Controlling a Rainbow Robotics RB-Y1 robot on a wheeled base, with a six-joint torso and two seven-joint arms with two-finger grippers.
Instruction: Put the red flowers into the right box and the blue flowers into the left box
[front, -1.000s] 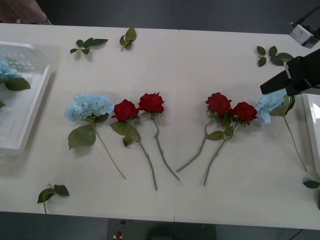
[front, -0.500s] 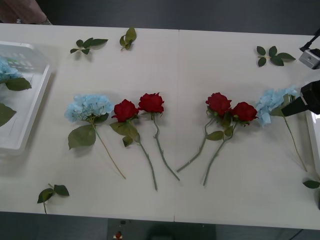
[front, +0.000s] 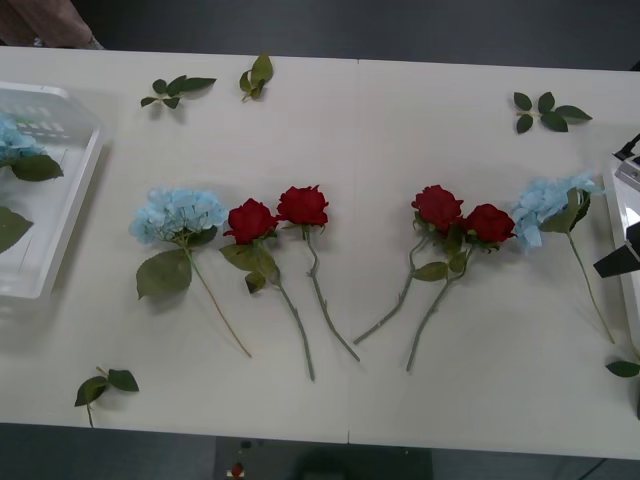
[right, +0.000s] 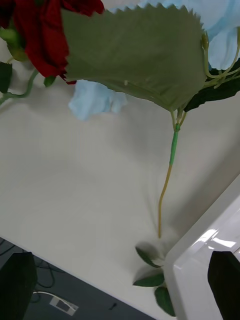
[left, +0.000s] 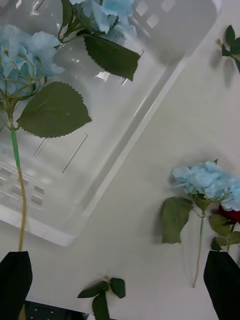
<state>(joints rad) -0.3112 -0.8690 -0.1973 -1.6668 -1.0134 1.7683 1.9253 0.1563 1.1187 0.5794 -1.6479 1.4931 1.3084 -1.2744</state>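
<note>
Front view: the right gripper (front: 622, 262) has pulled back to the right edge, just a dark tip over the right box (front: 628, 215). A second ago it hung above the right-hand blue flower (front: 547, 207); that bloom now lies fully uncovered, unmoved. The four red flowers (front: 301, 205) rest in two pairs mid-table, with another blue flower (front: 178, 213) at the left end of the row. The left box (front: 58, 225) sits at the left edge with blue blooms and leaves inside. Leaf sprigs (front: 176, 89) dot the far and near table.

Right wrist view: the black fingers (right: 15, 285) stand wide apart, holding nothing. A blue flower (right: 95, 100) with its big leaf lies on the table beside a red flower (right: 42, 37); the stem runs toward the right box (right: 200, 265) corner.

Left wrist view: the left gripper (left: 120, 287) is spread wide and empty, near the left box (left: 125, 130), which holds two blue flowers (left: 22, 62). Another blue flower (left: 207, 180) lies on the table to the right, touching a red one (left: 231, 214).
</note>
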